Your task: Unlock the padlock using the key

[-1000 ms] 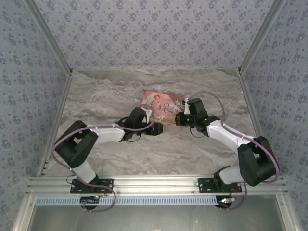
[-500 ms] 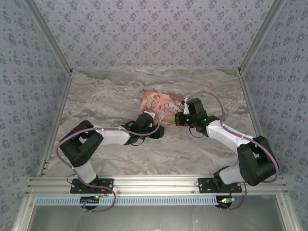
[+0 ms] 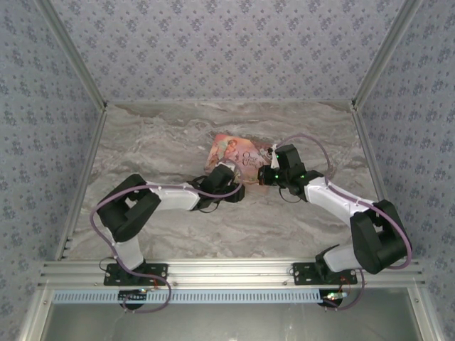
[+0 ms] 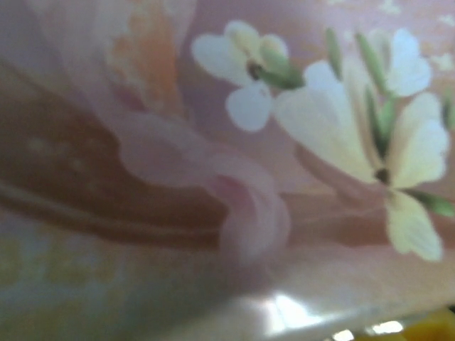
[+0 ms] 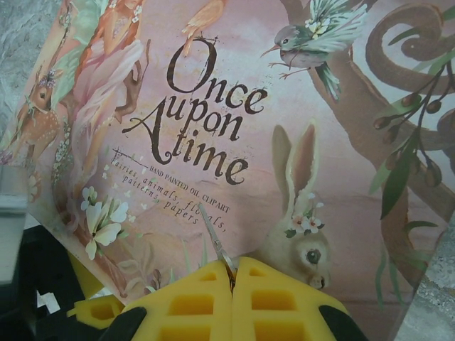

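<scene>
While the right gripper (image 5: pixel 231 271) clamps the key (image 5: pixel 215 240) over the pink tin's (image 5: pixel 341 128) near edge, we judge the step as presenting key to padlock. The left gripper (image 3: pixel 229 183) sits at the tin's near-left corner, and we cannot tell its grip. Next we need the keyhole steadied and aligned.

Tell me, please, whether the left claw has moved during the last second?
Yes: the left claw has shifted right along the pink tin's near edge, toward the right claw holding the key.
</scene>
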Controlling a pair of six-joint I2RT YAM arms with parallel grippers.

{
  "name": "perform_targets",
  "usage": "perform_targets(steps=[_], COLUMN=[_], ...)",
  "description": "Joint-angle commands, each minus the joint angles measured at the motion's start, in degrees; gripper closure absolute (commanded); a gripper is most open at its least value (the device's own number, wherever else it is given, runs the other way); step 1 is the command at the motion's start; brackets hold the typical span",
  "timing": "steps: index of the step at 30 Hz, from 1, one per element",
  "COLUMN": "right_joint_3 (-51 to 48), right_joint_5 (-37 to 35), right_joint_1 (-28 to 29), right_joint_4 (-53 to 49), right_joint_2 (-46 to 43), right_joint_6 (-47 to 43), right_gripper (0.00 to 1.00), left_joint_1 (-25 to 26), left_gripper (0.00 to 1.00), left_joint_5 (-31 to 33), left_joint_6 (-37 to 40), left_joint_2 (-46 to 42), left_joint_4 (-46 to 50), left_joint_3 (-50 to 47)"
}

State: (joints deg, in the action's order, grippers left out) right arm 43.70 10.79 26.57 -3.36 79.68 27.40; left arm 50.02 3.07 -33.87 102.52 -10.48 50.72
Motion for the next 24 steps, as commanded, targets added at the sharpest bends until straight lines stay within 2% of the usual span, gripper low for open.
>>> perform_targets(steps=[1, 13, 24], right_joint_3=[-0.5, -1.1, -1.2], right_joint_5=[-1.3, -1.1, -1.0], right_joint_1=[0.5, 0.5, 0.7], right_joint_4=[-4.4, -3.6, -3.3], right_joint_2=[1.5, 1.5, 1.5], right_joint_6=[-0.6, -0.2, 0.0], right_gripper=[1.0, 1.0, 1.0], left_joint_1=[0.4, 0.8, 0.9], left_gripper=[0.45, 0.54, 0.56], left_joint_5=[0.3, 1.2, 2.4], left_joint_6=[-0.6, -1.9, -2.2], left_joint_2=[1.5, 3.2, 3.6], left_joint_4=[-1.4, -3.2, -3.2], left_joint_3=[1.7, 2.0, 2.8])
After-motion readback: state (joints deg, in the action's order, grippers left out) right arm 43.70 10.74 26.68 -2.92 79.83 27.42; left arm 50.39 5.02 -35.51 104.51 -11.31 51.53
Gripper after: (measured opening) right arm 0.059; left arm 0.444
